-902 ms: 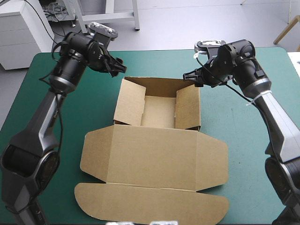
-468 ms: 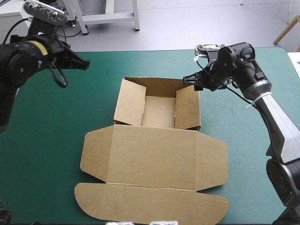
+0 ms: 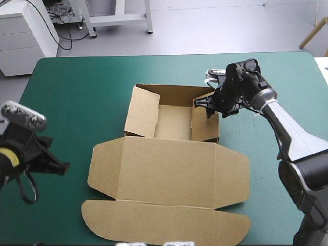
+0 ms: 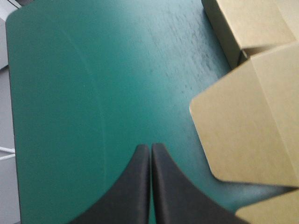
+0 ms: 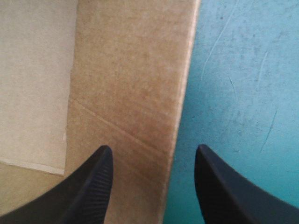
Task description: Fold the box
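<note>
Mid-table on the teal-green cover (image 3: 77, 92), the brown box (image 3: 169, 169) sits half-made, its tray walls raised toward the far edge and its lid flat toward the near one. My right gripper (image 3: 209, 105) hangs with fingers spread astride the top edge of the tray's right wall (image 3: 206, 123), gripping nothing. My left gripper (image 3: 57, 167) is clenched on empty air, high over the cover beside the lid's left flap (image 4: 243, 121), well clear of the tray. My worry: nothing steadies the box, so a push or an off-centre pinch on that wall could slide the whole sheet, or buckle the wall outward instead of tucking it
</note>
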